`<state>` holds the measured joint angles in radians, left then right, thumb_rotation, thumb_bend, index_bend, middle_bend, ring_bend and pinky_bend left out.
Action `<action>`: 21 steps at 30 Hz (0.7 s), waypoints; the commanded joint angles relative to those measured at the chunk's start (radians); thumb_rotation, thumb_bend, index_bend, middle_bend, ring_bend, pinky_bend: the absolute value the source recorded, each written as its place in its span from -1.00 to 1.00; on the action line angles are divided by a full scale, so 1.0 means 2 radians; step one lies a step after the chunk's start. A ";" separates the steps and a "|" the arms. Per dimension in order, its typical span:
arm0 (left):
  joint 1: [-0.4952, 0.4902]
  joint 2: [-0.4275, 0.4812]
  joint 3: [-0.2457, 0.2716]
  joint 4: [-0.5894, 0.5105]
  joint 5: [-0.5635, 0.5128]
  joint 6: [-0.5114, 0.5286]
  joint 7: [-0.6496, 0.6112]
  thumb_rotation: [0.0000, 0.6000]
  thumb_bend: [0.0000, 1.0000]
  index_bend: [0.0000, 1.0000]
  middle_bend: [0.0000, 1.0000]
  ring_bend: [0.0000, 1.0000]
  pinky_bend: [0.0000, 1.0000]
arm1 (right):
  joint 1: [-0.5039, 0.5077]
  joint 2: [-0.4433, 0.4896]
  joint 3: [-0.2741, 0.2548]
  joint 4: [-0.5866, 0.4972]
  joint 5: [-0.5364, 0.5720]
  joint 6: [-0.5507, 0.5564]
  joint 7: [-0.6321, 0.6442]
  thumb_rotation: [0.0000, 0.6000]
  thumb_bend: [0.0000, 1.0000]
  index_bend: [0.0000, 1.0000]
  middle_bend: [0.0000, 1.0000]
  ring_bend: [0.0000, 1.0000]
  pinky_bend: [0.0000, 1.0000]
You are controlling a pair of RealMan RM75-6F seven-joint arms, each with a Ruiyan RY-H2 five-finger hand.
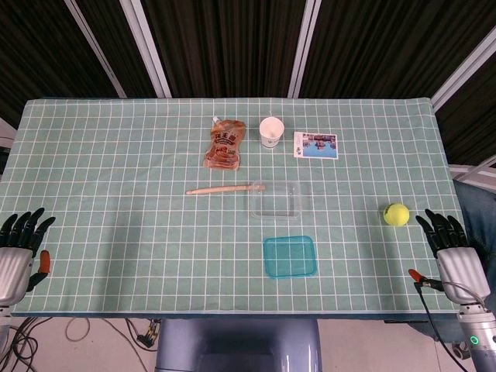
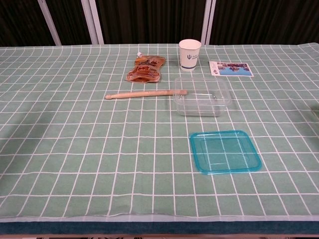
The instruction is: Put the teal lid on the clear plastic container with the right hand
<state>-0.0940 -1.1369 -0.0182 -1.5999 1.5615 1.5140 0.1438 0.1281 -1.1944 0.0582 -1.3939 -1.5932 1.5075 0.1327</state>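
**Lid untouched: reach in low from the right**

The checked table (image 1: 116, 155) carries everything. The clear plastic container (image 2: 202, 96) sits mid-table, open side up, a wooden stick (image 2: 144, 93) touching its left rim. The teal lid (image 2: 225, 151) lies flat just in front of it, apart. The right hand (image 1: 448, 239) rests empty at the table's right edge, fingers spread, beside a tennis ball (image 1: 396, 214); the left hand (image 1: 19, 244) idles likewise. Best to pinch the lid's near-right rim, lift clear, and lower it level.
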 commanded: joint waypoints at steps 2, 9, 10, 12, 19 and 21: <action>0.000 0.000 0.000 0.000 -0.002 -0.001 -0.001 1.00 0.31 -0.78 -1.00 -1.00 -1.00 | -0.002 0.001 -0.001 -0.007 0.000 0.003 0.007 1.00 -0.75 -1.00 -0.98 -1.00 -1.00; 0.000 0.000 -0.001 0.000 -0.003 -0.003 -0.001 1.00 0.31 -0.78 -1.00 -1.00 -1.00 | -0.006 0.012 -0.004 -0.025 0.002 0.006 0.045 1.00 -0.75 -1.00 -0.98 -1.00 -1.00; -0.001 0.000 -0.001 0.000 -0.003 -0.003 -0.001 1.00 0.31 -0.78 -1.00 -1.00 -1.00 | -0.007 0.013 -0.004 -0.027 0.002 0.005 0.046 1.00 -0.75 -1.00 -0.98 -1.00 -1.00; 0.000 0.000 -0.001 0.000 -0.003 -0.002 -0.001 1.00 0.31 -0.78 -1.00 -1.00 -1.00 | -0.007 0.016 -0.006 -0.031 0.004 0.003 0.052 1.00 -0.75 -1.00 -0.98 -1.00 -1.00; 0.000 0.001 -0.003 -0.004 -0.006 -0.002 -0.003 1.00 0.31 -0.78 -1.00 -1.00 -1.00 | -0.001 0.035 -0.027 -0.046 -0.029 -0.007 0.094 1.00 -0.75 -1.00 -0.98 -1.00 -1.00; 0.000 0.001 -0.003 -0.005 -0.009 -0.003 -0.005 1.00 0.31 -0.78 -1.00 -1.00 -1.00 | 0.004 0.049 -0.039 -0.048 -0.055 -0.008 0.121 1.00 -0.75 -1.00 -0.98 -1.00 -1.00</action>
<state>-0.0941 -1.1353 -0.0245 -1.6087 1.5453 1.5089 0.1348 0.1252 -1.1242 0.0064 -1.4817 -1.6566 1.4971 0.3260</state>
